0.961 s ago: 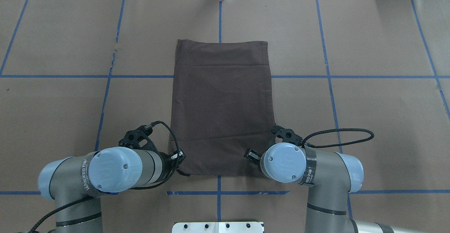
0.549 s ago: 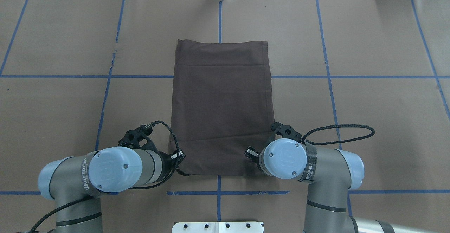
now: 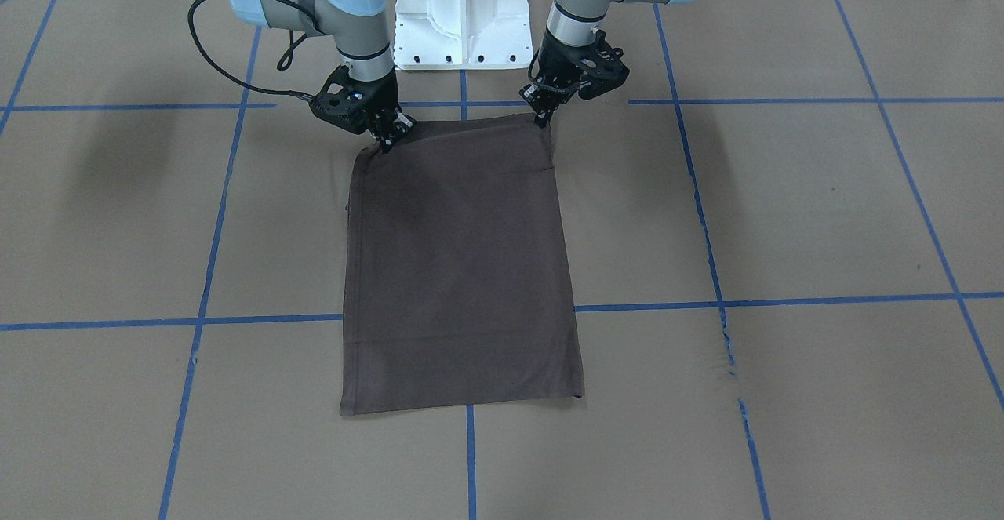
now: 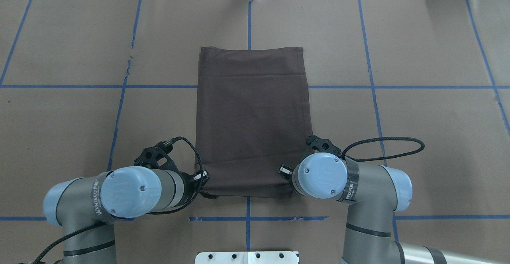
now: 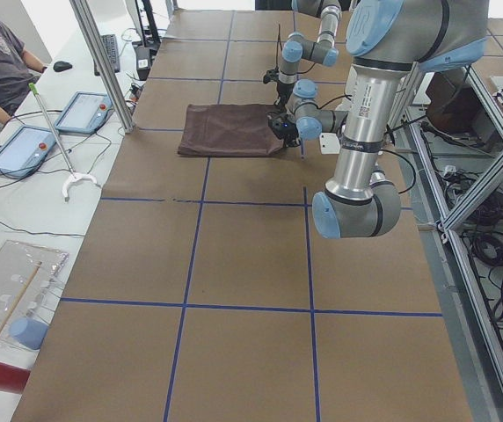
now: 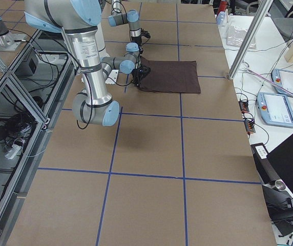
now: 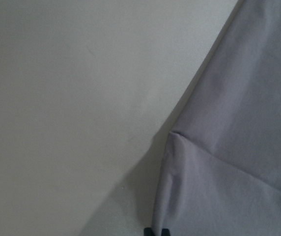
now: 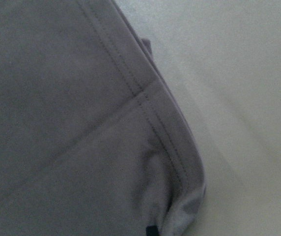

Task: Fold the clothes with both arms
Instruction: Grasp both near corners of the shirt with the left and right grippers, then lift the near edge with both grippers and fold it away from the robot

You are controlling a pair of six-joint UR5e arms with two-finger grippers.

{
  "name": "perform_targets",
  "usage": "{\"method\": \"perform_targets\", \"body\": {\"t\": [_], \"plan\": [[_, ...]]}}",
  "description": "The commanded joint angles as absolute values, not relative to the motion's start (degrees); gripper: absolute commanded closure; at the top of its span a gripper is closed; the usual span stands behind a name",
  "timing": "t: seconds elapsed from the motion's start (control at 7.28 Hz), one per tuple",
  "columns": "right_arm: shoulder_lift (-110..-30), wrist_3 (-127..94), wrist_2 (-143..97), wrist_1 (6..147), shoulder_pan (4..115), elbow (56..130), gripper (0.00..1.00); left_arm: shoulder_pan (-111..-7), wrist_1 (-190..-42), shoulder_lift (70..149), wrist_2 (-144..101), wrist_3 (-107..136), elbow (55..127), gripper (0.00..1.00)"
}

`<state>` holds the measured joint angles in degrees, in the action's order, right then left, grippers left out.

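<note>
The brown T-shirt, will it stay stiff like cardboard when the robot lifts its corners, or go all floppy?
Probably floppy: the T-shirt is thin cloth, puckered where the jaws pinch its near corners. It would likely sag in the middle. Probably light too, since it lies in flat folded layers.

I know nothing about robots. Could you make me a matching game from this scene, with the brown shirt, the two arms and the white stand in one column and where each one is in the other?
Things:
1. dark brown folded T-shirt
2. left grey metal robot arm
3. right grey metal robot arm
4. white pedestal base

Places:
A. jaws at the shirt's near corner, on the overhead view's right
B. stands between the two arms
C. lies flat on the brown paper-covered table
D. jaws at the shirt's near corner, on the overhead view's left

Pairs: 1-C, 2-D, 3-A, 4-B.
</note>
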<state>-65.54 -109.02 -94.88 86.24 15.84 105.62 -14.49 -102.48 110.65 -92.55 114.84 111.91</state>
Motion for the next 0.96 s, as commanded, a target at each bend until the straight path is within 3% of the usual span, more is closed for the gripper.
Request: {"method": "perform_targets", "body": {"t": [0.0, 0.55, 0.82], "plan": [[-65.0, -109.0, -94.8, 86.1, 15.9, 105.6, 1.00, -14.4, -102.5, 110.7, -92.6, 114.9, 111.9, 1.00], [-66.9, -109.0, -95.7, 86.2, 16.1, 111.2, 1.00, -13.6, -102.0, 109.9, -92.5, 115.0, 114.9, 1.00], [-70.6, -109.0, -97.0, 86.2, 13.4, 117.6, 1.00, -7.4, -92.7, 109.3, -92.6, 115.7, 124.0, 1.00]]}}
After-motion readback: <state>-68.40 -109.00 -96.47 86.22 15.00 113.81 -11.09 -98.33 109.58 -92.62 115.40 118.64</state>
